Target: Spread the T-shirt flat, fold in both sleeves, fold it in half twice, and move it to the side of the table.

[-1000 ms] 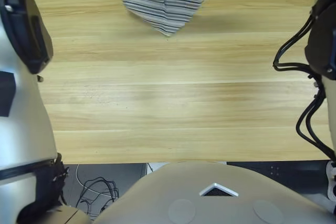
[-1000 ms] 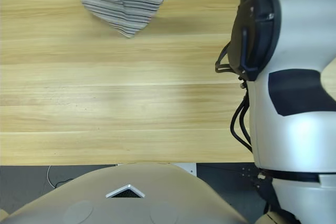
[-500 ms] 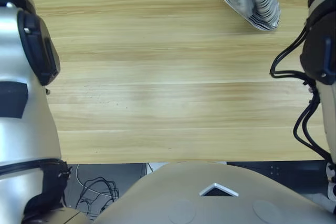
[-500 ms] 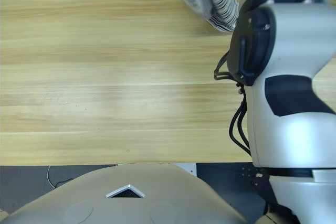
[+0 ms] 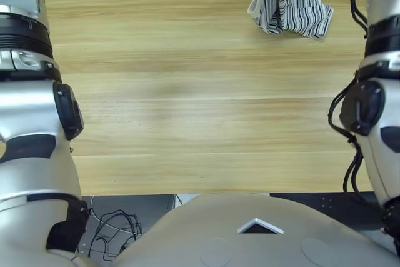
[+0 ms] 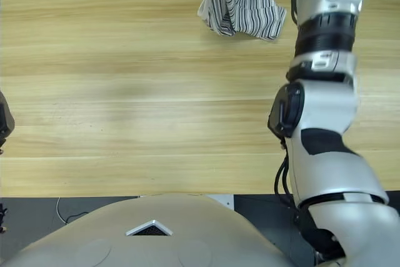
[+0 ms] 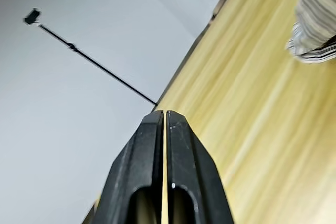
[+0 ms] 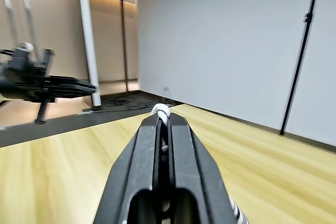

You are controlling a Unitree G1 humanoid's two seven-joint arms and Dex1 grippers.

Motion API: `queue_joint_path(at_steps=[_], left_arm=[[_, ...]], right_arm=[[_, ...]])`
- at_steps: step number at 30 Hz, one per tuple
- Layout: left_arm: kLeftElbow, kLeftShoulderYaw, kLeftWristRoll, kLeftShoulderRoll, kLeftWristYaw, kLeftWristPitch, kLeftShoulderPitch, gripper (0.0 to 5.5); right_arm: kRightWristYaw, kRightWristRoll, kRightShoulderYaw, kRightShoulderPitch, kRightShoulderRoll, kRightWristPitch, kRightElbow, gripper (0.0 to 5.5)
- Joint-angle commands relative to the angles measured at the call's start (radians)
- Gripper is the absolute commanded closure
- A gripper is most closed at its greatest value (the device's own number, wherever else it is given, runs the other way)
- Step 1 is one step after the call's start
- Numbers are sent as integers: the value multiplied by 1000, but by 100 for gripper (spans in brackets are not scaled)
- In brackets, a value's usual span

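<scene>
A striped T-shirt [image 5: 290, 5] is seen at the far right part of a light wooden table [image 5: 187, 92], gathered into a loose, crumpled bunch rather than laid flat. Its upper part runs out past the top edge of the head views, and its lower folds hang down to the wood; whether they rest on the surface or hang just above it cannot be told. The right arm [image 6: 322, 29] is raised just beside the bunch, on its right. In the right wrist view the right gripper [image 8: 163, 116] is seen with its two black fingers pressed together, and a small white fold of the cloth is pinched between the tips, with a strip of striped fabric visible beside the lower part of the fingers. The left gripper [image 7: 164, 114] is held with its fingers drawn tight against each other, with nothing seen between them; it is held over the table, well apart from the shirt, a striped end of which is caught in that wrist view. The left arm [image 5: 28, 60] is raised at the left edge of the table. A thin black pole [image 8: 300, 56] is seen standing against a pale wall beyond the table.
</scene>
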Motion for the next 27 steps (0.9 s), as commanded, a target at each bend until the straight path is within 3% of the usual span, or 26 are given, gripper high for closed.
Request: queue_joint_path(at_steps=[1,3,6,9,12,15,23,27], left_arm=[[-369,-22,-154,-58,-137,186,328,538],[-542,-70,-200,-102,-135,262,492,538],[-741,-138,-237,-159,-115,363,684,491],[-772,-184,-222,-215,-78,412,776,451],[-709,-201,-181,-251,-38,397,779,417],[-625,-186,-168,-300,6,360,743,417],[-356,-148,-175,-453,110,247,636,289],[-229,-125,-200,-537,117,222,592,272]], right_arm=[[1,112,25,301,-69,224,-472,540],[-17,119,23,331,-68,257,-513,540],[-44,136,21,349,-79,292,-551,540],[-66,156,23,345,-95,313,-572,540],[-79,174,28,331,-107,321,-585,540],[-87,187,35,323,-116,324,-592,540],[-101,229,38,314,-145,346,-626,540],[-113,242,41,314,-156,349,-637,540]])
